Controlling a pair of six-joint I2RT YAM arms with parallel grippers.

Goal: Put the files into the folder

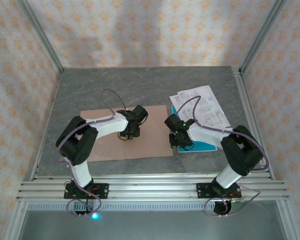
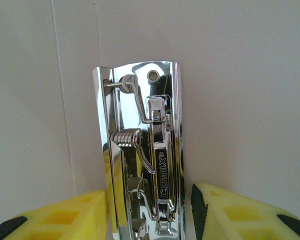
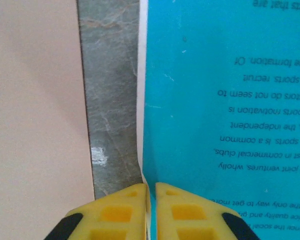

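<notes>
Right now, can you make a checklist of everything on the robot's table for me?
Surface: grey marbled table.
Job's things: brown folder lies open, metal clip inside; files, white sheets and a teal one, sit to its right.
Clutter: nothing seen.
End effectors: left open astride the clip; right shut on the files' edge.
Cables: purple cables loop along both arms.
Surroundings: patterned walls, metal frame.

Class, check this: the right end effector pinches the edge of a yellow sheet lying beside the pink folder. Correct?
No. The sheet is teal-blue, not yellow, as the right wrist view shows. The right end effector does pinch its edge, beside the pink folder.
</notes>
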